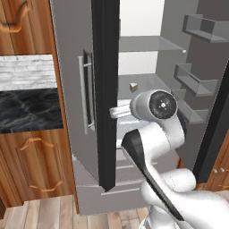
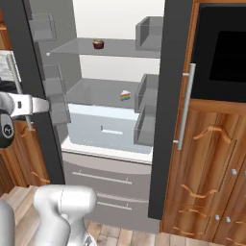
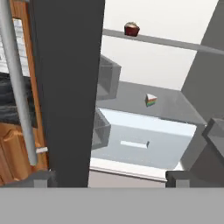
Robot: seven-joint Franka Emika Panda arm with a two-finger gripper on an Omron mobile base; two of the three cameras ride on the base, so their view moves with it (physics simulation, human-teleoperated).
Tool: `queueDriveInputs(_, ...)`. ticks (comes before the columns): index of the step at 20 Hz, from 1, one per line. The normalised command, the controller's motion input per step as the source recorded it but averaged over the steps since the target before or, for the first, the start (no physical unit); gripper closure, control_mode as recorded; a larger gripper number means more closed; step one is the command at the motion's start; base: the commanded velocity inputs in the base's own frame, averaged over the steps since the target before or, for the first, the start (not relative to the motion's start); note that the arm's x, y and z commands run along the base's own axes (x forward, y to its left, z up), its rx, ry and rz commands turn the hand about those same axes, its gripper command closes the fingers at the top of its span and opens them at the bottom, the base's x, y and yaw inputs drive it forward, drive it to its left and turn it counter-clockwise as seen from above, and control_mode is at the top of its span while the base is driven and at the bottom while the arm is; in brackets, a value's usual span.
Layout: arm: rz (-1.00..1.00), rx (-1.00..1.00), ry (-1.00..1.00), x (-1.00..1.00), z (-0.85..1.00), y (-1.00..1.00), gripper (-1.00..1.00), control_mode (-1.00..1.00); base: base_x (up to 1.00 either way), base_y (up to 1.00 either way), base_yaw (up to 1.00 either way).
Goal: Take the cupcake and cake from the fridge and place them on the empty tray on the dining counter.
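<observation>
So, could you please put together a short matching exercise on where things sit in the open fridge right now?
Things:
1. cupcake
2. cake
3. pale drawer
4. gripper

Places:
A. on the lower shelf, above the pale drawer
B. outside the fridge, in front of the left door's edge
C. on the upper shelf
D. under the lower shelf

Pairs: 1-C, 2-A, 3-D, 4-B
</observation>
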Motion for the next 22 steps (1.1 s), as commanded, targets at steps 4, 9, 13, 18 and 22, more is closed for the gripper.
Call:
queueDriveInputs(4,0.36,-0.03,-0.13,-0.12,0.00,-0.59,-1.00,-1.00,0.00,0.00,0.00)
queueDriveInputs(9,0.36,-0.12,-0.22,-0.01,0.00,-0.13,-1.00,-1.00,0.00,0.00,0.00)
queueDriveInputs(13,0.37,-0.06,-0.49,0.05,0.05,0.00,-1.00,-1.00,0.00,0.00,0.00)
queueDriveInputs(18,0.22,-0.29,-0.25,0.00,0.21,0.00,-1.00,-1.00,0.00,0.00,0.00)
queueDriveInputs(22,0.05,-0.45,-0.08,0.05,0.01,0.00,-1.00,-1.00,0.00,0.00,0.00)
